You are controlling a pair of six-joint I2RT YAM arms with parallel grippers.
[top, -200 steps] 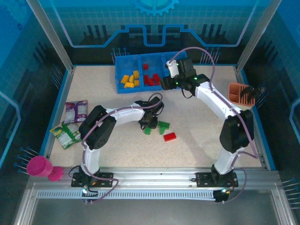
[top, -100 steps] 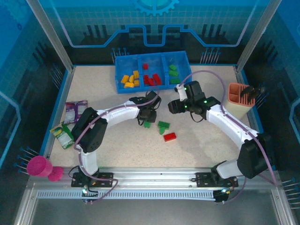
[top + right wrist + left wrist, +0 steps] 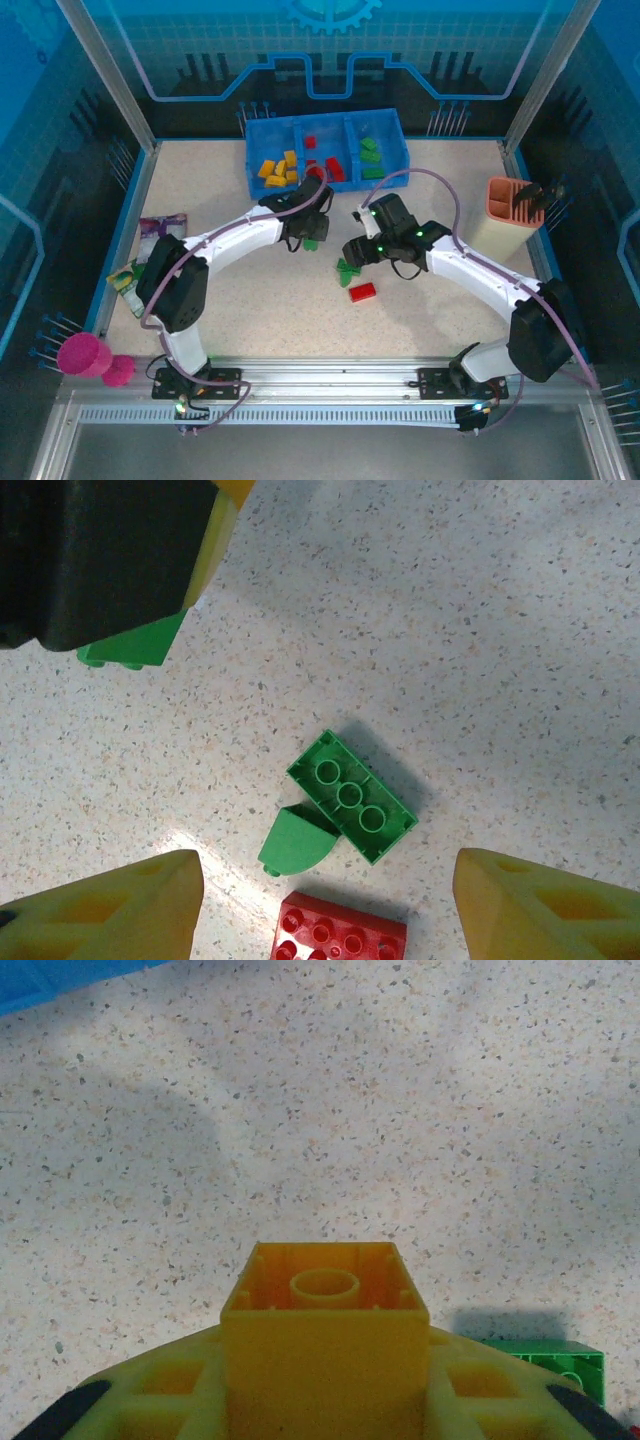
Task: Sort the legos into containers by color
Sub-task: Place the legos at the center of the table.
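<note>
My left gripper (image 3: pixel 303 224) is shut on an orange-yellow lego (image 3: pixel 325 1325), hollow side up, a little in front of the blue tray (image 3: pixel 254 176). A green lego (image 3: pixel 312 243) (image 3: pixel 545 1362) hangs under that gripper's fingers, carried along with the orange-yellow lego. My right gripper (image 3: pixel 352 253) (image 3: pixel 325 872) hangs open above an upturned green lego (image 3: pixel 352 796), a curved green lego (image 3: pixel 296 840) and a red lego (image 3: pixel 362 291) (image 3: pixel 340 932). The tray's compartments hold orange-yellow legos (image 3: pixel 277 169) on the left, red legos (image 3: pixel 322 164) in the middle and green legos (image 3: pixel 371 158) on the right.
An orange-pink slotted holder (image 3: pixel 512 205) stands at the right edge. A purple packet (image 3: pixel 162 235) and a green packet (image 3: pixel 133 284) lie at the left. A magenta cup (image 3: pixel 84 354) sits off the front left corner. The left gripper's black body (image 3: pixel 100 550) is near the right gripper.
The left gripper has carried the orange-yellow lego back toward the tray, and the green lego under it shifted the same way. The right gripper came from over the tray down to the loose green and red legos.
</note>
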